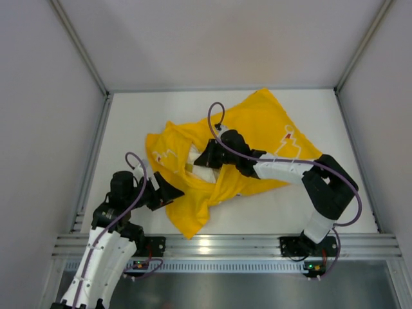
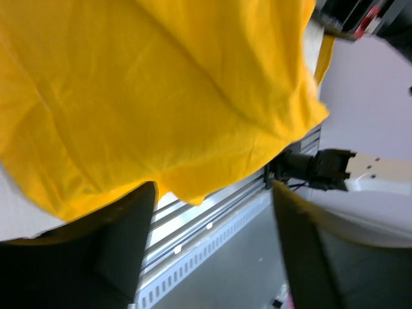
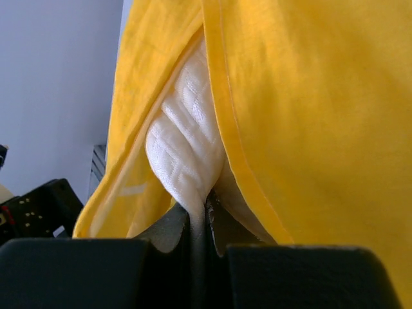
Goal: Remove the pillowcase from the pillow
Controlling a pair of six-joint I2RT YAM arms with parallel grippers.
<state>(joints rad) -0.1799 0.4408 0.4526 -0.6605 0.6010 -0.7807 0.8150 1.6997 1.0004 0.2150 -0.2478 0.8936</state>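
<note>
Roughly in the middle of the table [image 1: 122,135] lies the pillowcase [image 1: 257,129], a crumpled yellow sheet of cloth spreading from the far right down toward the near left. One pointed corner trails toward the metal rail [image 1: 225,244] at the near edge. The pillow [image 1: 196,166] sits inside it, and only a patch of white quilted stuffing shows through the open mouth near the left-centre of the heap.

The right gripper [image 1: 211,156] reaches in from the right over the cloth to that mouth. In its wrist view its fingers [image 3: 174,225] are pressed together on a fold of the white pillow, with the yellow hem of the case running just beside the pinch on the right and more yellow cloth to the left.

The left gripper [image 1: 172,192] sits at the near-left edge of the case, just beside the trailing corner. Its fingers [image 2: 125,244] stand wide apart with nothing between them. The lower edge of the yellow cloth hangs right in front of the tips, but whether they touch it cannot be told.
</note>
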